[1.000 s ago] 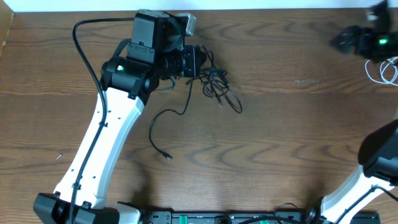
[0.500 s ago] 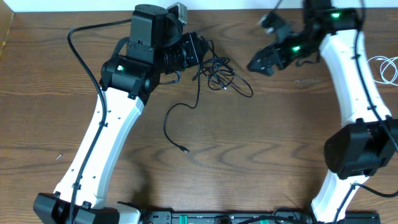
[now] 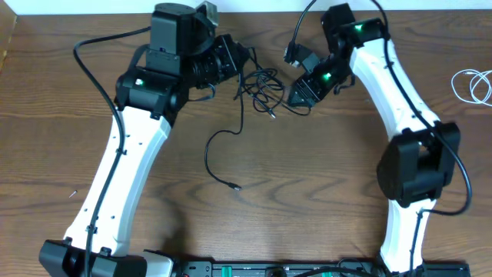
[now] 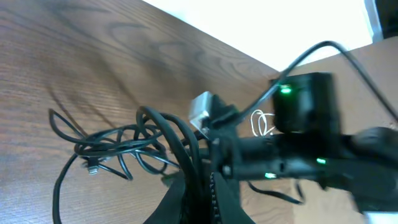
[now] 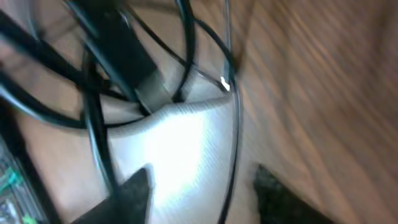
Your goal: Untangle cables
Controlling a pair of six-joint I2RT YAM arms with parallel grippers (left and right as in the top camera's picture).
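A tangle of thin black cables (image 3: 265, 85) hangs from my left gripper above the back middle of the table. One strand trails down to a small plug (image 3: 236, 187). My left gripper (image 3: 233, 60) is shut on a bundle of black strands at the tangle's left side; in the left wrist view the strands (image 4: 186, 146) run into the shut gripper (image 4: 202, 190). My right gripper (image 3: 298, 94) sits at the tangle's right edge. In the blurred right wrist view that gripper (image 5: 202, 180) stands open, with one thin black strand (image 5: 235, 134) passing between its fingers, unpinched. A white cable (image 3: 473, 83) lies coiled at the far right.
The white wall edge (image 3: 261, 6) runs along the table's back, close behind both grippers. The right arm (image 4: 298, 149) fills the right half of the left wrist view. A black rail (image 3: 277, 269) lines the front edge.
The right arm has swung in from the far right edge to the tangle, and its jaws have narrowed. The left gripper has shifted slightly left, dragging the trailing strand and plug to the right.
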